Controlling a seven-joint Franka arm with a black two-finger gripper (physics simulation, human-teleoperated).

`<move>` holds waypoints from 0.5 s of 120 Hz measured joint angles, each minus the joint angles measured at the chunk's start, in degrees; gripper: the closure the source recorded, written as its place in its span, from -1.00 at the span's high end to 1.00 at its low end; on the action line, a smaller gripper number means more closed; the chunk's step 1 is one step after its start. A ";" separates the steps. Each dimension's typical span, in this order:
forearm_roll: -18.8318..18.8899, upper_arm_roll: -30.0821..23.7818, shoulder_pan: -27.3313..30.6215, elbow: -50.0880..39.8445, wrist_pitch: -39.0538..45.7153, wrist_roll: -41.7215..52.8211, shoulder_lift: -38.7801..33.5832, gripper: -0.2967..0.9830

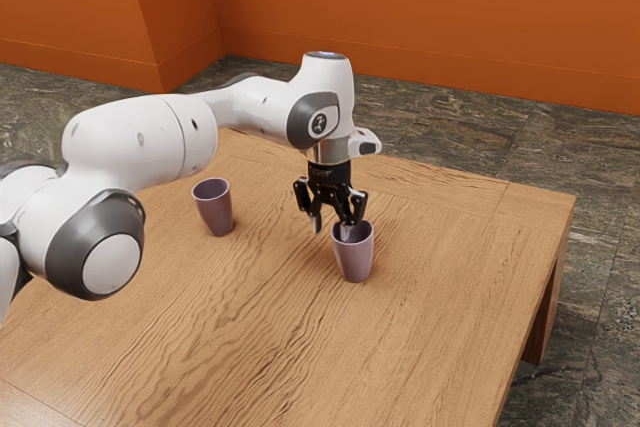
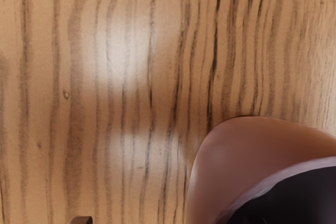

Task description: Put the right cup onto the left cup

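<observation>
- Exterior view: the gripper [image 1: 332, 226] is spread, one finger at the mouth of the right cup [image 1: 355, 261], whose rim stands in its way; the left cup [image 1: 216, 215] stands well apart on the table [image 1: 450, 287].
- Wrist view: right cup just under the hand, above wood grain.

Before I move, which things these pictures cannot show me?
- Exterior view: base of the arm, cut off by the left edge.
- Exterior view: inner bottoms of the cup near the tool and the other cup, hidden by their walls.
- Wrist view: near cup's remainder, cut off by edges.
</observation>
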 joint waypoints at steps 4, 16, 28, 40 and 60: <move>-0.02 -0.03 -0.01 0.00 0.00 -0.02 0.04 -0.04; -0.01 -0.18 -0.08 0.03 0.03 -0.07 0.09 -0.13; 0.01 -0.27 -0.09 0.33 0.05 -0.13 0.14 -0.22; 0.02 -0.30 -0.09 0.50 0.06 -0.17 0.23 -0.30; 0.02 -0.31 -0.09 0.55 0.07 -0.24 0.50 -0.43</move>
